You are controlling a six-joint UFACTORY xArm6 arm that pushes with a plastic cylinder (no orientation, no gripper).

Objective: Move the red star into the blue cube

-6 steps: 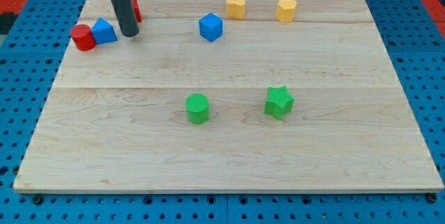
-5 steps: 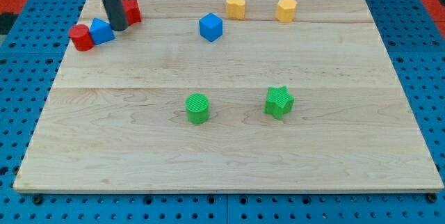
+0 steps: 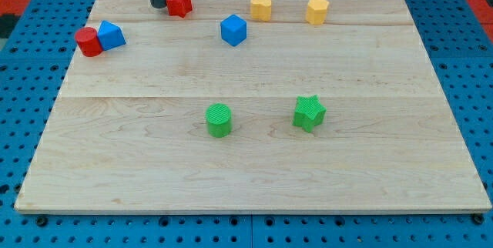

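The red star (image 3: 179,2) lies near the board's top edge, left of centre. My tip (image 3: 158,5) stands right against the star's left side. The blue cube (image 3: 233,30) sits to the right of the star and a little lower, a short gap away.
A red cylinder (image 3: 88,41) and a blue block (image 3: 112,35) touch each other at the board's left edge. Two yellow blocks (image 3: 261,7) (image 3: 316,10) lie at the top right. A green cylinder (image 3: 219,120) and a green star (image 3: 309,112) lie in the lower middle.
My tip has moved from beside the blue block up and right, to the red star's left side. The red star has shifted right, toward the blue cube.
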